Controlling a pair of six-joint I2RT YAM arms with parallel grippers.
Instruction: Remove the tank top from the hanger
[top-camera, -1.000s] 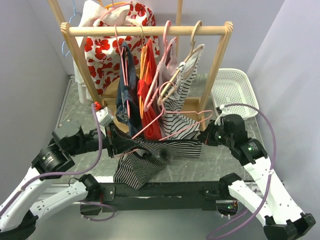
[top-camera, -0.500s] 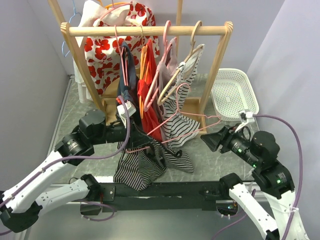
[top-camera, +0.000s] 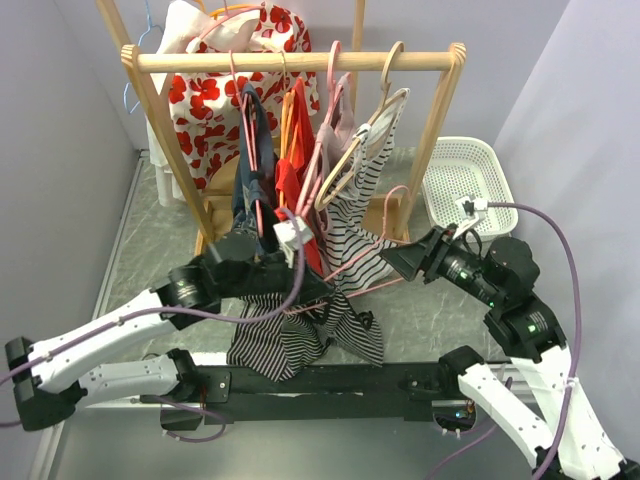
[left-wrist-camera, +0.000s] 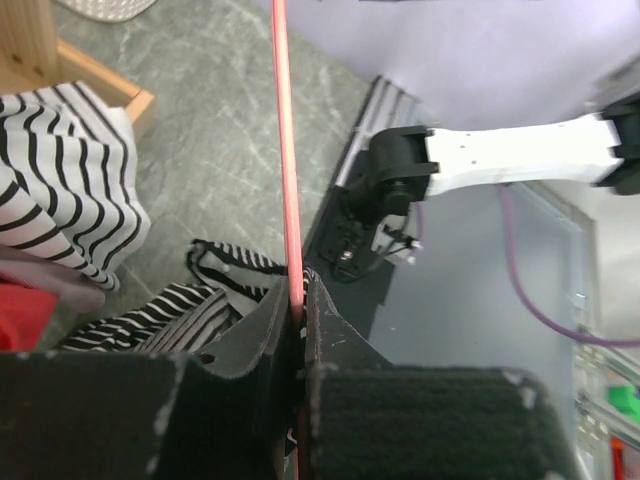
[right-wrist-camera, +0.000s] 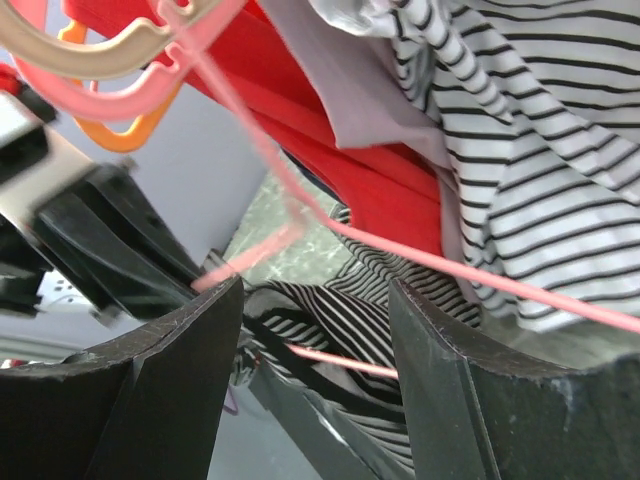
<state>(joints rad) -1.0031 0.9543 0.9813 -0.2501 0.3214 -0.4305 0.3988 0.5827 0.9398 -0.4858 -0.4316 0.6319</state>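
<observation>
The black-and-white striped tank top (top-camera: 290, 335) hangs bunched from the low end of a pink wire hanger (top-camera: 352, 262), down over the table's front edge. My left gripper (top-camera: 302, 292) is shut on that hanger's wire (left-wrist-camera: 285, 150), which runs straight out from between the jaws, with tank top folds (left-wrist-camera: 165, 318) below it. My right gripper (top-camera: 392, 262) stands open a little to the right, apart from the cloth. In the right wrist view its fingers (right-wrist-camera: 180, 385) frame the striped tank top (right-wrist-camera: 345, 320) and the pink hanger (right-wrist-camera: 480, 282) with nothing between them.
A wooden clothes rack (top-camera: 300, 62) spans the back, hung with a red-flowered garment (top-camera: 205, 110), navy and red tops and a striped shirt (top-camera: 350, 225) on several hangers. A white basket (top-camera: 465, 185) sits at the right rear. Grey walls close both sides.
My right gripper has opened, let go and pulled back from the stretched cloth. The left arm has carried the hanger rightward, and the tank top now hangs in a bunch beneath it.
</observation>
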